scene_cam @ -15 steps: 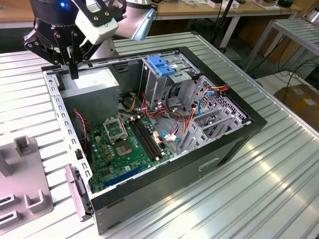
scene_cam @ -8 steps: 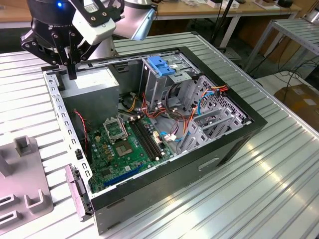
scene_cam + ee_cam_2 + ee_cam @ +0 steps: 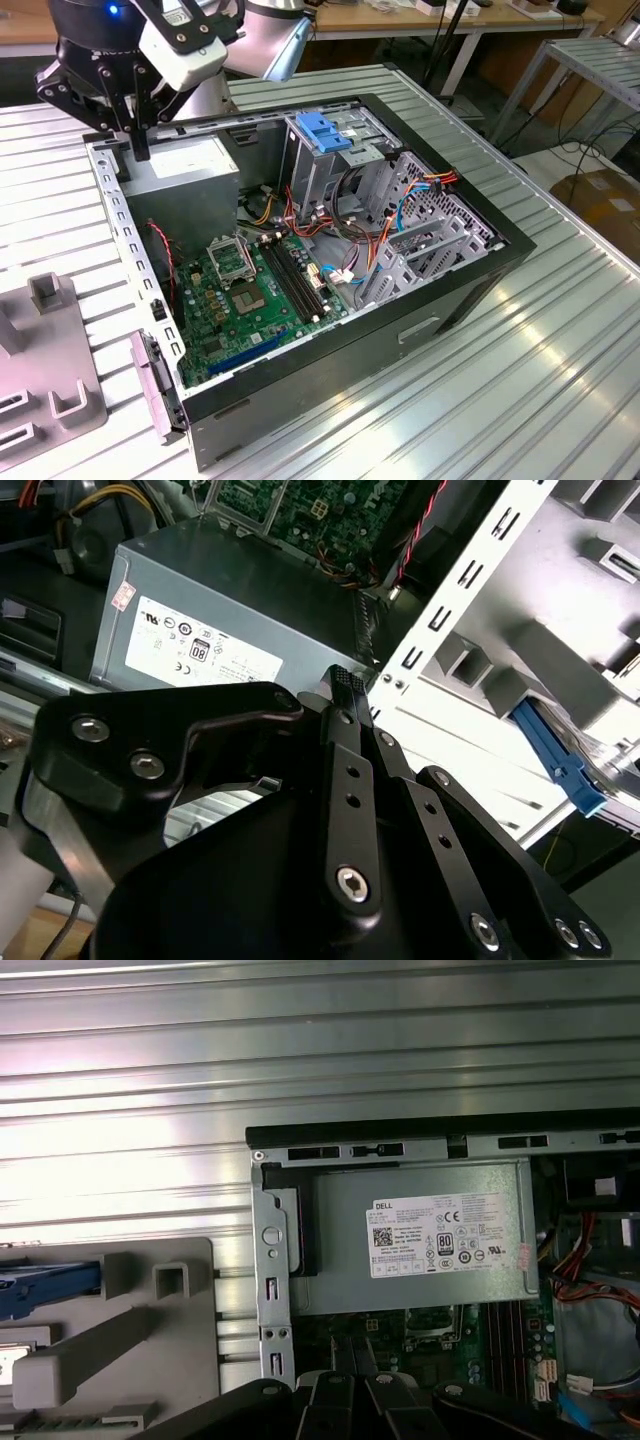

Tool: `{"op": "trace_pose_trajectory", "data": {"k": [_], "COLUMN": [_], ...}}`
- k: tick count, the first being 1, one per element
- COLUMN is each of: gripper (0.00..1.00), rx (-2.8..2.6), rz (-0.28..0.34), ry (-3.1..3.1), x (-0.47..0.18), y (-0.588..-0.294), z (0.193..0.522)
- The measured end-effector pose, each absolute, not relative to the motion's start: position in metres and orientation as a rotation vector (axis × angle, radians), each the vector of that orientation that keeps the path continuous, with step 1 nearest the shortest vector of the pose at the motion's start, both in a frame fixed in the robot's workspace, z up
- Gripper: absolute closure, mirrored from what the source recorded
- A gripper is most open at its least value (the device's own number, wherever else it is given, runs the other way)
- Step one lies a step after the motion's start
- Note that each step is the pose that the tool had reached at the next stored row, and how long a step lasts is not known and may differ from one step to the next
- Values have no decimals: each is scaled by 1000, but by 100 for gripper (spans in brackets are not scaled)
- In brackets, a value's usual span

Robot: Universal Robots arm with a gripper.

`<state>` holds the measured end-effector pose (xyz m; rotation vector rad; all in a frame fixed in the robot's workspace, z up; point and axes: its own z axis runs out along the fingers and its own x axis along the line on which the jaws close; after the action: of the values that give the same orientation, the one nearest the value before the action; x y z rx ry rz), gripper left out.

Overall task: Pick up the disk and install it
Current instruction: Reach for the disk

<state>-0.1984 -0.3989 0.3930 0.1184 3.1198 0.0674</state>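
Disk, flat silver-grey metal hard drive with blue plastic carrier rails [image 3: 48, 1278]: is lying in a pale grey moulded fixture [image 3: 150, 1330], which is sitting on the ribbed aluminium counter [image 3: 300, 1050] just beside the open black desktop computer case [image 3: 420, 320]. In both wrist views one blue rail is showing, while most of the drive's body is running past the picture's edge.

Jaws [image 3: 140, 150], black, two-fingered: are hanging pressed together and pinching nothing. They are hovering over the case's corner at the exterior view's left, above the perforated metal rim. Just beside them is the grey rectangular metal power-supply box with a white label [image 3: 185, 180].

Disk relative to jaws: is resting well apart from them, outside the case wall, with the rim standing between the two. Nothing is touching it but the fixture.

Case contents: a green motherboard [image 3: 240, 290] is lying flat on the case floor. A bare-metal drive cage with a blue top handle [image 3: 325, 130] is standing at the far side. Red, yellow and blue cables [image 3: 345, 250] are trailing between the cage and the board.
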Motion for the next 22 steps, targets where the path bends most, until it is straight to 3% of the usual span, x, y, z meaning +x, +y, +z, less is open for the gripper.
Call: {"op": "trace_pose_trajectory", "data": {"k": [22], "gripper": [90], "rx": [119], "rz": [67], "ry": [3123], "x": [-210], "y": [-399], "z": [393]}}
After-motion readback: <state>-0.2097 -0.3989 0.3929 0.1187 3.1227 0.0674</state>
